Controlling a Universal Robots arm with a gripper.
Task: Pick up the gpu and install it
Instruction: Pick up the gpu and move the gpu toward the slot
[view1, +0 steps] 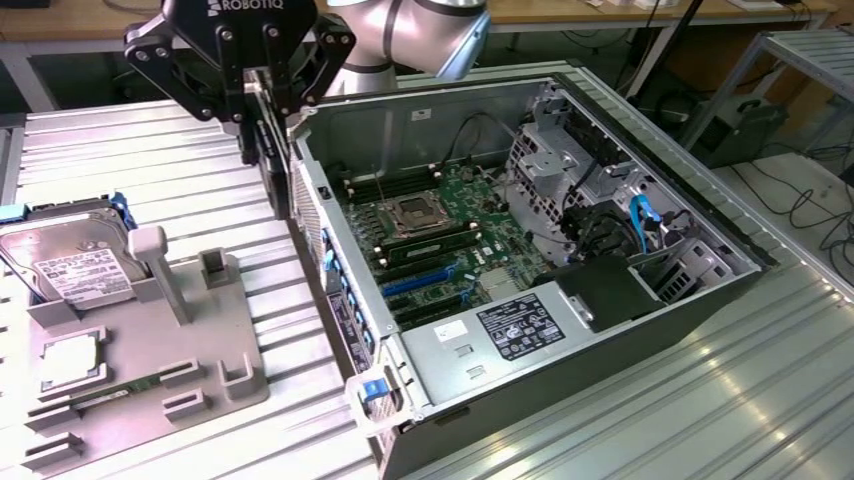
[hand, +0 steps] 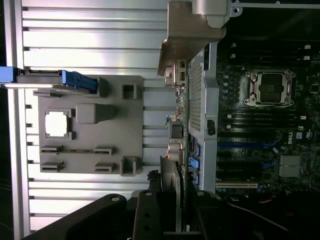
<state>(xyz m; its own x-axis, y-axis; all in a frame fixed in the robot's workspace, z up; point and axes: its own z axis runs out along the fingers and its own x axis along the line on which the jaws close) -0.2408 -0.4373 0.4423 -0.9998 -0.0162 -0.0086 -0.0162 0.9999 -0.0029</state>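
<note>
The fingers (view1: 248, 135) are pinching, narrowed partway, the top edge of the thin, flat, dark gpu card (view1: 276, 178), which is hanging straight down beneath them, its long axis seemingly level. It is hovering just outside the perforated rear wall of the open grey metal computer case (view1: 310, 205). The blue expansion slots (view1: 420, 280) are lying beyond that wall, lower than the fingers and further into the case.

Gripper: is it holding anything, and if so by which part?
Yes: the gripper holds the gpu by its upper edge, the card hanging on edge just outside the case.
</note>
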